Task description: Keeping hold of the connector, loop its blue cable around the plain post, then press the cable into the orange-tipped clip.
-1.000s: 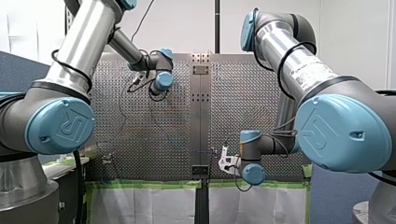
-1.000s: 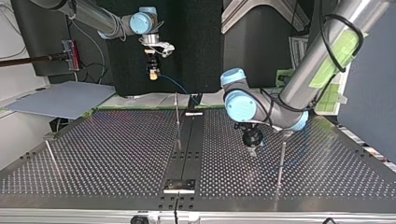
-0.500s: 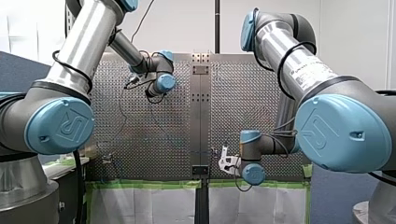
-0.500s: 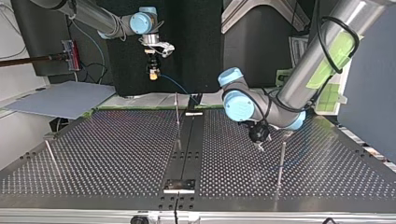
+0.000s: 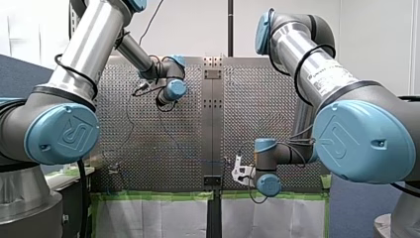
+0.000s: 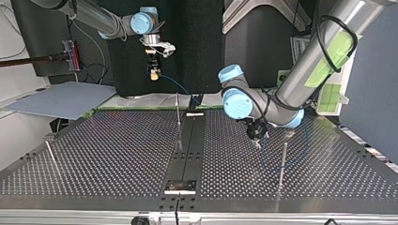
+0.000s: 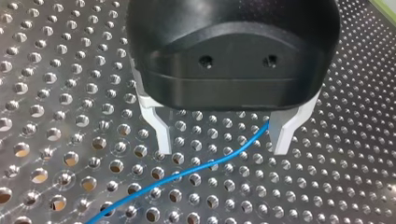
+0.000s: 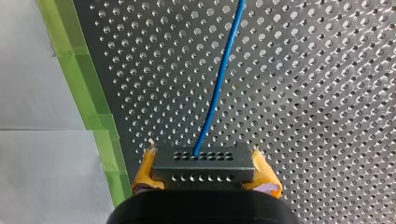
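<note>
**A:** Which view actually shows the grip? The front view is basically all elbows.

**B:** The right wrist view. The right gripper [image 8: 203,157] has its yellow pads clamped on the dark connector [image 8: 201,175], one pad on each end. The cable [image 8: 216,88] runs straight out of it, ahead over the table [image 8: 303,116]. Green tape [image 8: 100,121] lines the table's edge beside it. The top view adds what that one can't: the connector is held up in the air past the table's far edge, at that view's left.

**A:** And the left one?

**B:** Only the left wrist view helps there. The left gripper [image 7: 222,142] hangs just over the table with its fingers [image 7: 161,130] wide apart, holding nothing. The cable crosses between them and passes right by one finger; touching or not, can't tell. In the top view the gripper is tilted over the right half, too small to read the jaws.

**A:** Counts?

**B:** Two arms, two grippers, one connector, one cable. There are three thin upright posts [image 6: 283,161] in the top view: one far centre, one left, one right. The right one is near the left gripper.

**A:** Anything murky?

**B:** Which post is the plain one, since the tips are too small. The cable's middle stretch is hard to follow in the top view. The front view hides the left gripper behind its wrist.
</note>
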Action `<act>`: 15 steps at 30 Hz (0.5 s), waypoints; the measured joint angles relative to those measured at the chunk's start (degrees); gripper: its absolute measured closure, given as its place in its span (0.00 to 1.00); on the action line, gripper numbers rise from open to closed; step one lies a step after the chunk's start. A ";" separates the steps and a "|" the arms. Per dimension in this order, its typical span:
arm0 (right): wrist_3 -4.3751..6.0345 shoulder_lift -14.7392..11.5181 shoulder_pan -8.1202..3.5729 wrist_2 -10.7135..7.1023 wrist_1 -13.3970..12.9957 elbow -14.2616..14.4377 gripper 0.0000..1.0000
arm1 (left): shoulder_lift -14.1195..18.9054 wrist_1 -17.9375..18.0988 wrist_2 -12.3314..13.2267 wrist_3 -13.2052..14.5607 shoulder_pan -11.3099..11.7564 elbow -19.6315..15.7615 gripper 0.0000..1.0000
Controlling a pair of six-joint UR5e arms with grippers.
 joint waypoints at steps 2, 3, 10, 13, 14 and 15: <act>0.01 0.00 0.00 0.00 0.07 0.00 1.00 | 0.00 0.02 -0.23 -0.09 0.04 -0.02 0.02; 0.00 0.00 0.00 0.00 0.10 0.00 1.00 | 0.00 0.02 -0.41 -0.17 0.12 -0.03 0.02; 0.00 0.00 0.00 0.00 0.24 0.00 1.00 | -0.89 -0.35 -0.70 -1.08 0.32 -0.28 0.02; 0.04 -0.02 0.00 0.00 0.26 0.02 1.00 | -1.83 -0.12 -0.46 -1.32 0.12 -0.92 0.02; 0.04 -0.02 0.00 0.00 0.27 0.02 1.00 | -2.02 0.15 -0.34 -1.39 0.04 -1.16 0.02; 0.03 -0.01 0.00 0.00 0.29 0.04 1.00 | -2.20 0.51 -0.26 -1.46 -0.01 -1.45 0.02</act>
